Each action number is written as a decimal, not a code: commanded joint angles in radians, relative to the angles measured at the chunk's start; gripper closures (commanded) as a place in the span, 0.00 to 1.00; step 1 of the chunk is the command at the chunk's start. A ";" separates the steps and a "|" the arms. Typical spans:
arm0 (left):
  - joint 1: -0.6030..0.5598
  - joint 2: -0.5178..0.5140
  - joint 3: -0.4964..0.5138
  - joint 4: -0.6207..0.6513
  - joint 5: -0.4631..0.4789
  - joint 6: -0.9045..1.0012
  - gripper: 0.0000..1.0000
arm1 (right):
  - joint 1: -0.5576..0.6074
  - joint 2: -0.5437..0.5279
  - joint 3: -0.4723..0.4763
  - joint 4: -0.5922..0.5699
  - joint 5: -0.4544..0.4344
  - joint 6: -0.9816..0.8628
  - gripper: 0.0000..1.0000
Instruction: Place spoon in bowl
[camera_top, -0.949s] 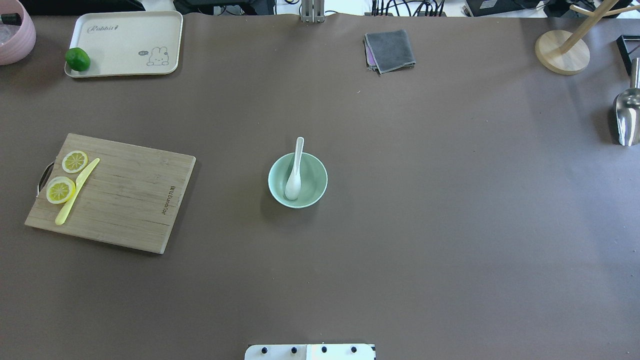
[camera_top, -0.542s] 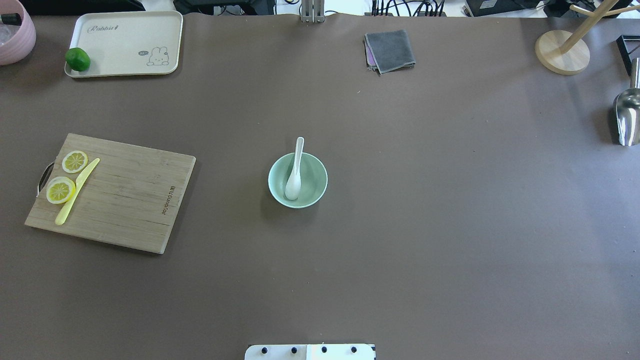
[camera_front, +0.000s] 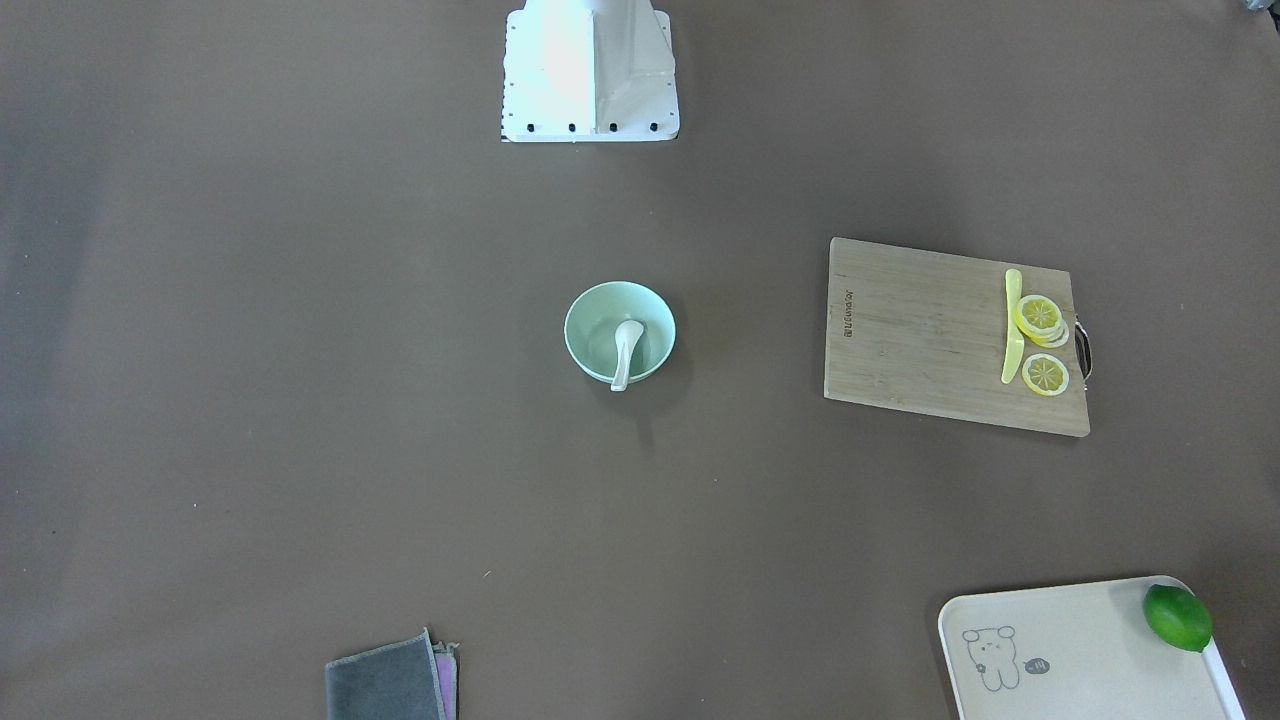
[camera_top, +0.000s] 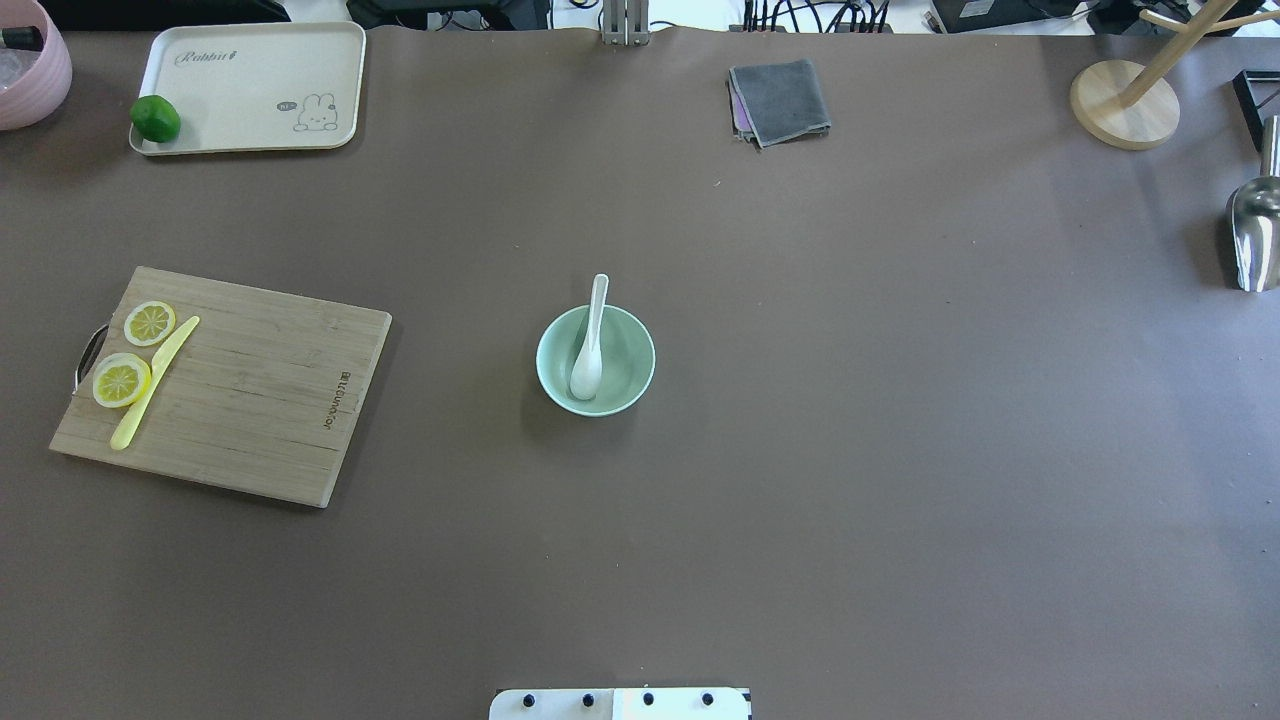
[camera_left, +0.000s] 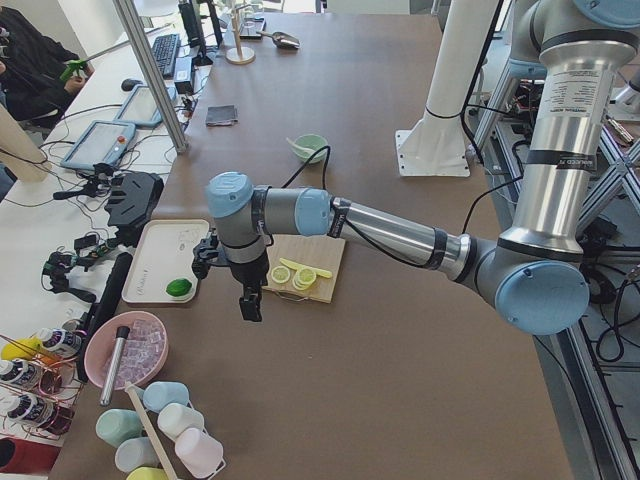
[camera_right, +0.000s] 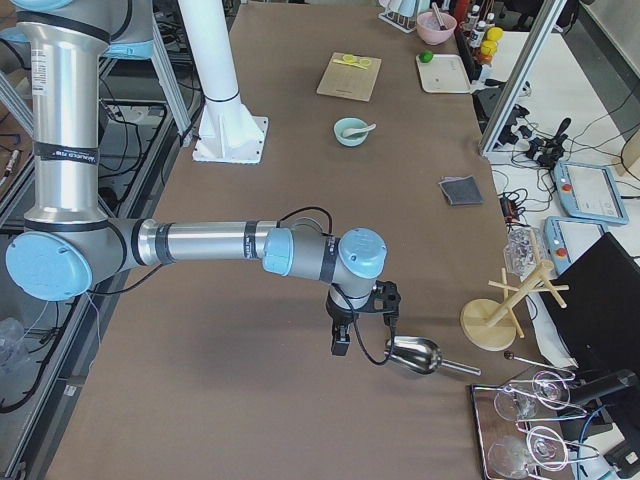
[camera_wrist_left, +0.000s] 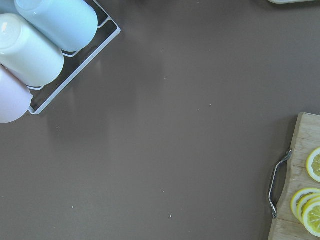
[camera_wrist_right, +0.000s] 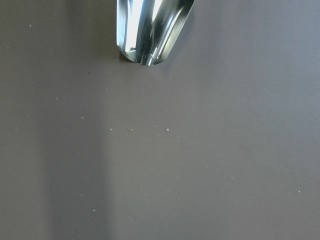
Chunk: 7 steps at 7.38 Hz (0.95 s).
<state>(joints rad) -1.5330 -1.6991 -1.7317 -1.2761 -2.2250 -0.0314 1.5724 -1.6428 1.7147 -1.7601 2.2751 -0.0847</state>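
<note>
The white spoon (camera_top: 588, 350) lies in the mint-green bowl (camera_top: 628, 368) at the table's middle, scoop on the bottom and handle leaning over the far rim. Both also show in the front-facing view, the spoon (camera_front: 626, 352) inside the bowl (camera_front: 592, 322). Neither gripper touches them. My left gripper (camera_left: 248, 305) hangs over the table's left end, beyond the cutting board. My right gripper (camera_right: 340, 346) hangs over the right end beside a metal scoop (camera_right: 412, 355). Both show only in the side views, so I cannot tell whether they are open or shut.
A wooden cutting board (camera_top: 250, 390) with lemon slices (camera_top: 121, 380) and a yellow knife (camera_top: 155, 380) lies left. A tray (camera_top: 250, 85) with a lime (camera_top: 155, 118) is far left. A grey cloth (camera_top: 780, 100), wooden stand (camera_top: 1125, 105) and cup rack (camera_wrist_left: 75, 55) stand at the edges.
</note>
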 joint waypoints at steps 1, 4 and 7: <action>-0.004 0.009 0.009 -0.002 -0.010 0.004 0.02 | 0.000 0.001 0.000 0.001 0.000 0.000 0.00; -0.007 0.036 0.044 -0.098 -0.012 0.008 0.02 | 0.000 0.001 0.008 0.001 0.001 0.002 0.00; -0.009 0.036 0.046 -0.100 -0.013 0.008 0.02 | 0.000 0.001 0.009 0.001 0.001 0.002 0.00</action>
